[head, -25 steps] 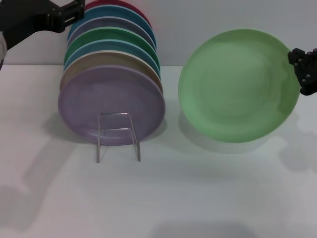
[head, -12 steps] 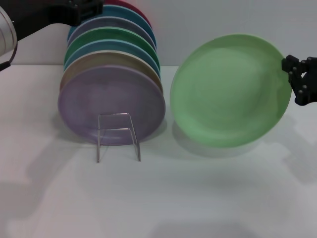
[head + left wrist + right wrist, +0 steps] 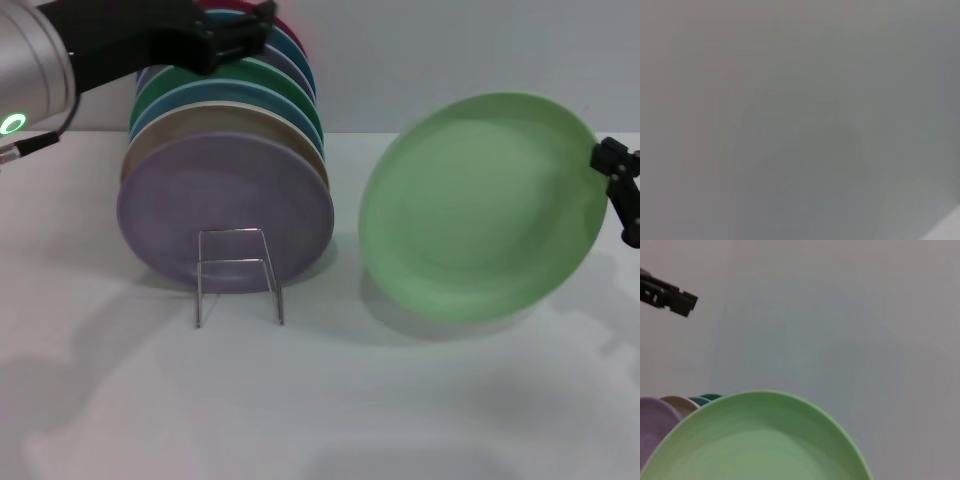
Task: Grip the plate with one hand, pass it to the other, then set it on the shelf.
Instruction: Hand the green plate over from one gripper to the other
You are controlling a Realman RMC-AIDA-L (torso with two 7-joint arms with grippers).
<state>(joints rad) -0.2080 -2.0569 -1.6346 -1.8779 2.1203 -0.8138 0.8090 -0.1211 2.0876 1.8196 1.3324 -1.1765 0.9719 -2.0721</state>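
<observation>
**Operator:** Where is the plate, and which of your arms has it?

**Describer:** You have the mint-green plate (image 3: 483,207) in your right gripper (image 3: 622,192), at the right edge of the head view. Its jaws are pinching the plate's right rim. The plate hangs nearly on edge, its face turned toward you and leaning a little, over the white counter (image 3: 400,400); I cannot tell whether its bottom rim touches the surface.

**Operator:** And the other arm?

**Describer:** Your left gripper (image 3: 240,35) is up at the top left, above the row of plates standing in the wire rack (image 3: 238,275), with the lilac plate (image 3: 225,210) at the front. I cannot tell whether its jaws are spread or pressed together; the left wrist view shows only grey blur.

**Operator:** What does the handover turn on?

**Describer:** The plate lies to the right of your left jaws and lower, well apart, with the rack below them. Its free left rim is the edge nearest them, so by my judgement that is the side to take. The right wrist view shows the left gripper far off beyond the plate's upper rim.
</observation>
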